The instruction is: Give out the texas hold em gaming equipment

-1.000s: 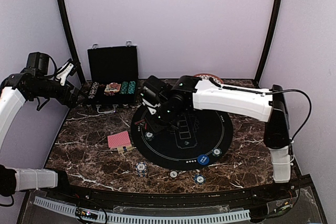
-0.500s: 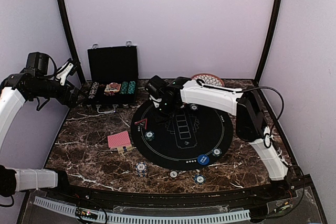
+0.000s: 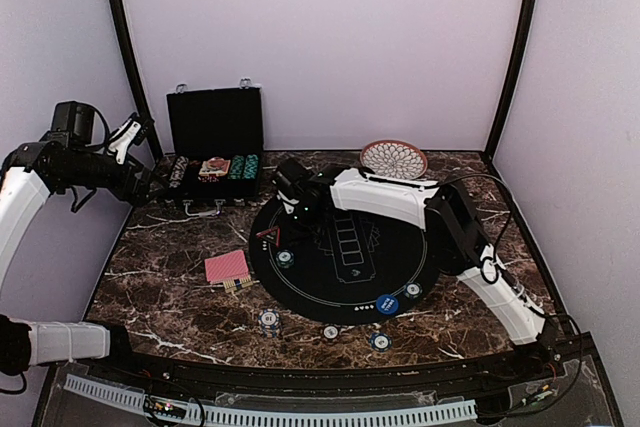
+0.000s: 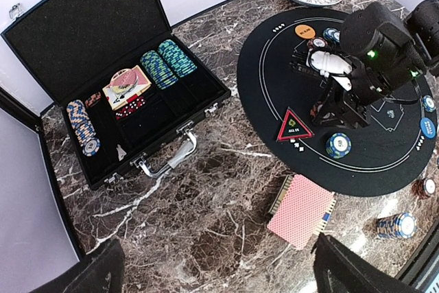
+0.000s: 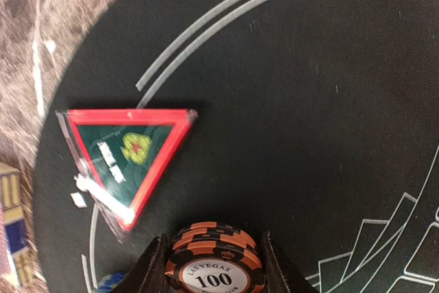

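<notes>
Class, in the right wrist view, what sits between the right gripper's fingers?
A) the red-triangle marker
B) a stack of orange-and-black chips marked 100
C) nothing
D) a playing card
B: the chip stack marked 100 sits between the fingers of the right gripper; the red-triangle marker lies apart on the black mat.

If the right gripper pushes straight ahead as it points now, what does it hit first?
Probably the bare black mat, just right of the red triangle marker; the orange chip stack in its fingers would land first.

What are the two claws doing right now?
Left claw: open, empty.
Right claw: closed on a stack of orange 100 chips.
</notes>
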{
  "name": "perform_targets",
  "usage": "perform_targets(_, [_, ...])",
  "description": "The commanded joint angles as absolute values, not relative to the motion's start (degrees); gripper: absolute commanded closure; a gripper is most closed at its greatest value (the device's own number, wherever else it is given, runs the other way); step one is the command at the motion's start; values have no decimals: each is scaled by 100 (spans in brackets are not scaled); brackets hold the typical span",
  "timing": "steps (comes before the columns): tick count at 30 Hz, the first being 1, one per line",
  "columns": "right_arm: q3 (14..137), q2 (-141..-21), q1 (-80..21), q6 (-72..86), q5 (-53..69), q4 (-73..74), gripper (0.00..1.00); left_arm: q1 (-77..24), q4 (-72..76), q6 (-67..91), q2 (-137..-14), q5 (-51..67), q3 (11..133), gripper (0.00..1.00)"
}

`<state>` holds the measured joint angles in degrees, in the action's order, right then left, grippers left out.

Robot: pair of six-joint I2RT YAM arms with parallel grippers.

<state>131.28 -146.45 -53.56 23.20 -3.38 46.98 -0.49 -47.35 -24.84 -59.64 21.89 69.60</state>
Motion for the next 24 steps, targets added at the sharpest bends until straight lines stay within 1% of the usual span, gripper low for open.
perform_targets(1, [13522, -14903, -5252, 2477, -137, 4275, 77, -18, -4622, -2503, -5846, 2224, 6796, 1])
perform_targets(8, [13538, -15029, -5229, 2465, 199, 4214, 70, -18, -4594, -2502, -5879, 2222, 6802, 1])
perform_targets(15, [13417, -14942, -5229, 2378, 26, 4407, 69, -18, -4575, -2504, -5892, 2216, 6784, 1])
perform_targets(18, [13370, -14886, -5229, 2361, -100, 4448, 65, -18, -4577, -2499, -5894, 2207, 6798, 1])
perform_targets(20, [13389, -14878, -5229, 2347, -152, 4503, 59, -18, -4583, -2496, -5894, 2206, 6807, 1])
perform_targets(24, [13424, -14776, -5232, 2294, -209, 4564, 34, -18, -4592, -2496, -5890, 2202, 6811, 1])
